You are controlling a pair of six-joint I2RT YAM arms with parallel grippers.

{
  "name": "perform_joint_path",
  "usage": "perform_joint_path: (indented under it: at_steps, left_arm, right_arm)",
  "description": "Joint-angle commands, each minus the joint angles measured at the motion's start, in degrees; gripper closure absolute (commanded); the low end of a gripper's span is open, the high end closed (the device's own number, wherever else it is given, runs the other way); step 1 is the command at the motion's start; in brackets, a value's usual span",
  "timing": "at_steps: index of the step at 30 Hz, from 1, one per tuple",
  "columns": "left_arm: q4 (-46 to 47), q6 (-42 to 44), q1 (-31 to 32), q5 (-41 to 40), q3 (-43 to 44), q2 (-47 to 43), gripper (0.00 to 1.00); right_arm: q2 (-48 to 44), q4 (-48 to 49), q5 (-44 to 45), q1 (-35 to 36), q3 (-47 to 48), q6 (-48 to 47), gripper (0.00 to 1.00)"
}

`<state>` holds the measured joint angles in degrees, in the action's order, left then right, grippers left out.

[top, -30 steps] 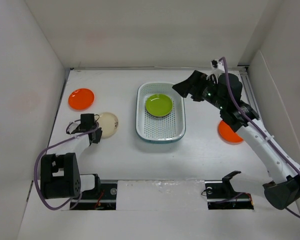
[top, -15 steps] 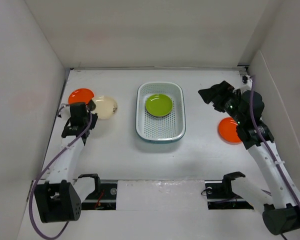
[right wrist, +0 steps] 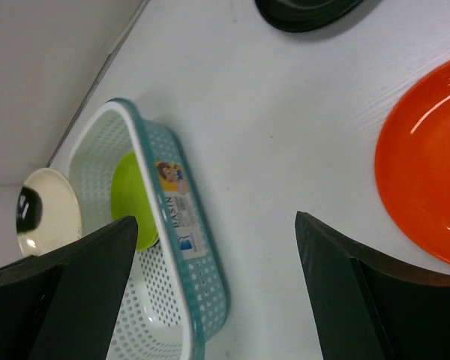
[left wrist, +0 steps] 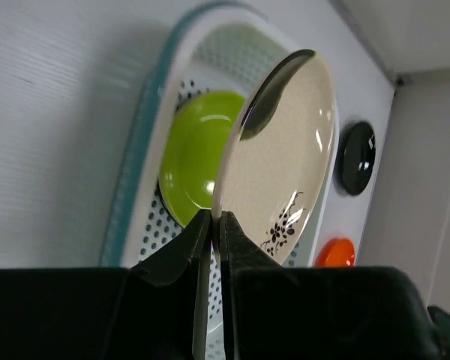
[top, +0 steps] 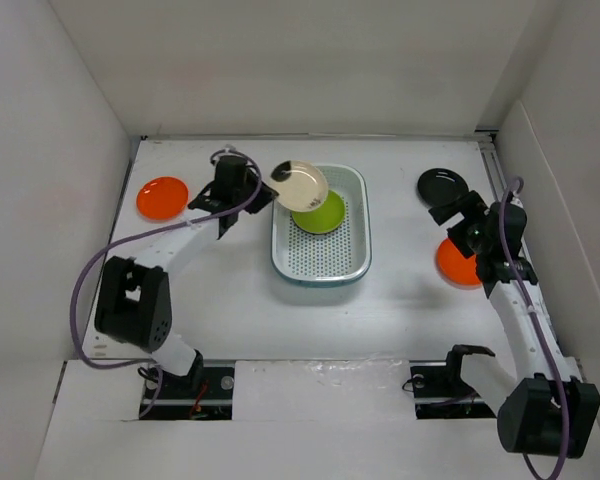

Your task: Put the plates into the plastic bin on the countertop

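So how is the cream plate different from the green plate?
The cream plate is pinched at its rim by the left end effector and tilted up on edge above the plastic bin. The green plate lies flat inside the bin. The cream plate has a small dark flower print, while the green plate is plain. Both are small, round and shiny.

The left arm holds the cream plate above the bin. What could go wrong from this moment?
1. The left gripper pinches the cream plate only at its thin rim, and the plate is tilted. It may slip or swing before release.
2. The plate seems to hang over the far left corner of the plastic bin. If released here, it could catch the rim or strike the green plate lying inside.
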<state>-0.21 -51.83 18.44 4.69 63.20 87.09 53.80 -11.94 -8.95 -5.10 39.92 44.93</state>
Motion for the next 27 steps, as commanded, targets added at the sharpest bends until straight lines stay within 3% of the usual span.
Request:
perform_joint_path:
  at_steps: [1,11,13,15,21,22,23,27]
  left_arm:
    - [4.76,1.03,2.91,1.89,4.30,3.41,1.00]
    - [4.43,1.74,5.73,4.72,10.54,16.87,1.00]
    - [4.43,1.74,5.73,5.51,10.54,16.89,0.83]
    - [4.43,2.26,5.73,6.30,11.06,16.89,0.60]
    - [3.11,4.81,7.05,8.06,13.61,11.18,0.35]
    - [1.02,6.12,8.44,8.06,15.44,9.35,0.10]
    - [-0.39,6.91,8.46,8.06,16.33,8.37,0.00]
    - [-7.42,10.16,9.07,6.13,18.36,3.10,0.00]
  right_arm:
    - [1.48,5.09,-1.77,-2.19,-0.46,0.86,0.09]
    - [2.18,5.09,-0.19,-5.44,1.29,0.86,0.09]
    - [2.71,5.09,-0.81,-5.97,1.82,0.86,0.09]
    - [3.94,5.61,-0.81,-5.97,2.35,0.86,0.09]
    - [12.70,7.63,1.13,-9.13,6.39,1.39,0.02]
    - [14.21,8.33,2.52,-9.66,7.18,1.39,0.02]
    - [15.88,8.34,3.75,-9.66,8.14,1.39,0.02]
    - [26.51,9.57,2.98,-12.55,16.03,-0.89,0.03]
